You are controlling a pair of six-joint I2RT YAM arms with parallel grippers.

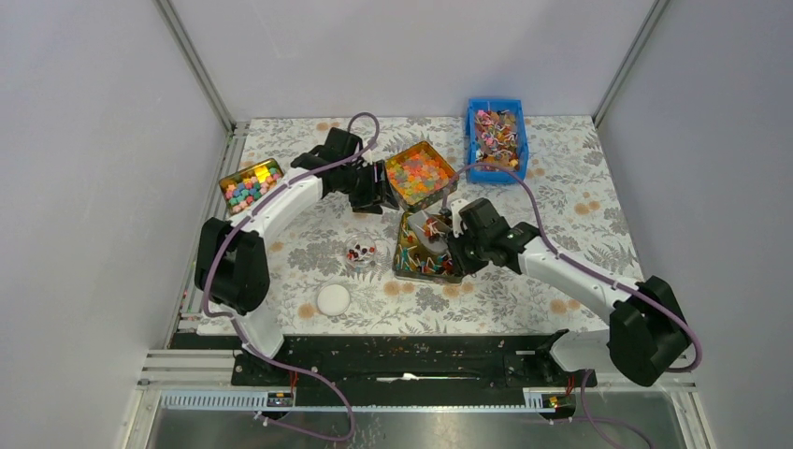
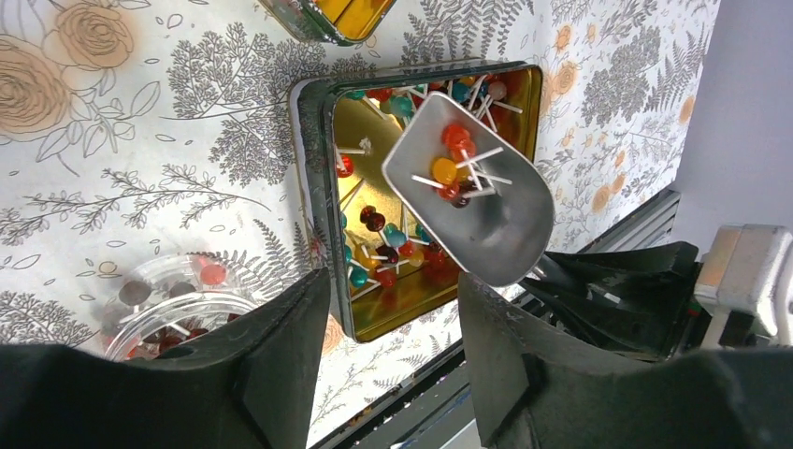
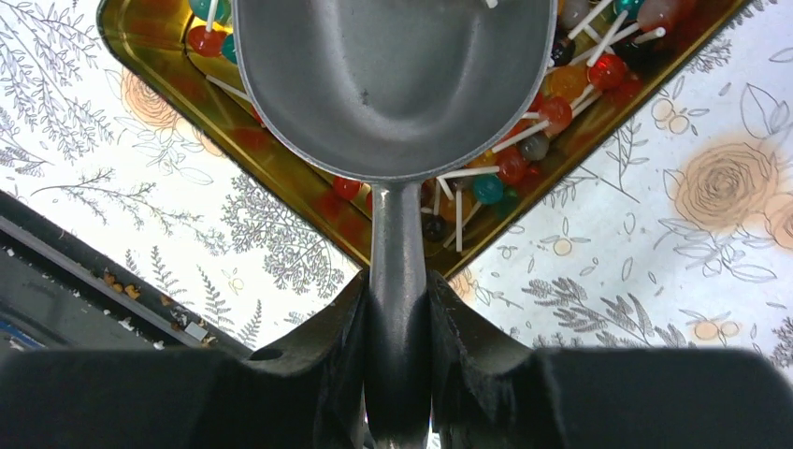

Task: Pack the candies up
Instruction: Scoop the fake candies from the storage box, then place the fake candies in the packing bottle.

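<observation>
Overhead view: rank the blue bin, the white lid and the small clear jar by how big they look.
1. Blue bin, clearly largest.
2. White lid and jar: they look about alike, so I won't rank them.

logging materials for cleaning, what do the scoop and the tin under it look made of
The scoop: looks like matte grey metal, maybe aluminium; dull, soft sheen. The tin: seemingly thin metal, glossy gold inside; it mirrors colours.

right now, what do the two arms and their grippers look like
Both arms match: the left arm and right arm have white links with chunky black joints, and a thin purple cable loops along each. The left gripper and right gripper have black wedge-shaped fingers.
</observation>
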